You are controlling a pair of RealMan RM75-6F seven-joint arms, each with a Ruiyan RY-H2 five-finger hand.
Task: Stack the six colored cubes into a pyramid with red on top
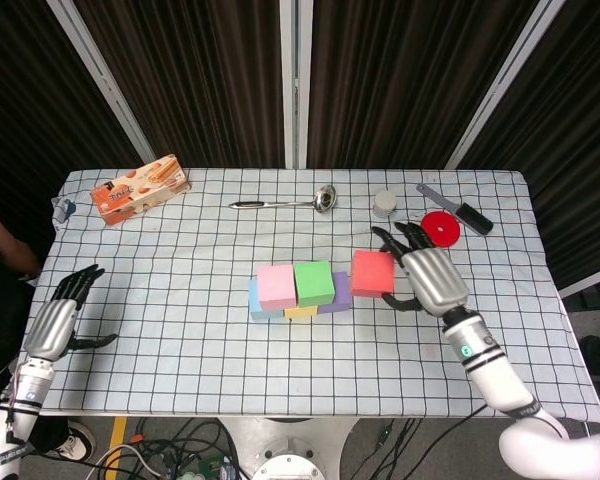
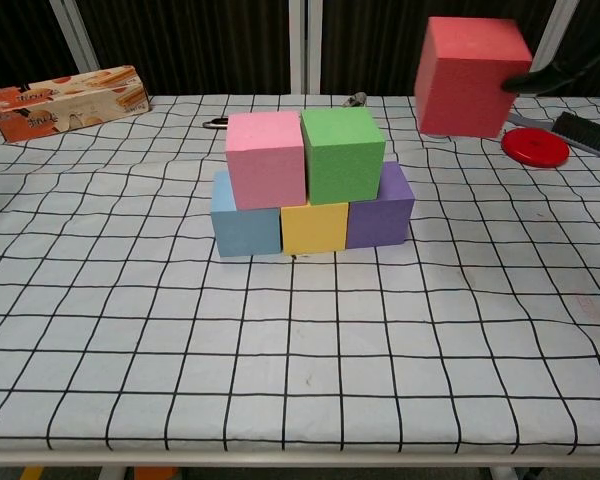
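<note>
Now right hand (image 1: 427,277) grips the red cube (image 1: 372,272) up in the air, just right of the pink cube (image 1: 277,285) & green cube (image 1: 314,282), above table (image 1: 180,340) level. Left hand (image 1: 58,322) hangs by the table's left edge w/ fingers spread, holding nothing.

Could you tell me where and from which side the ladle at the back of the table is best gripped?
Grip the ladle mid-handle, from above: the thin handle lies flat and bare, pointing left, while the round bowl at its right end offers poor purchase.

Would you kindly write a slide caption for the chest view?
Right hand holds the red cube aloft, right of the five-cube stack.
</note>
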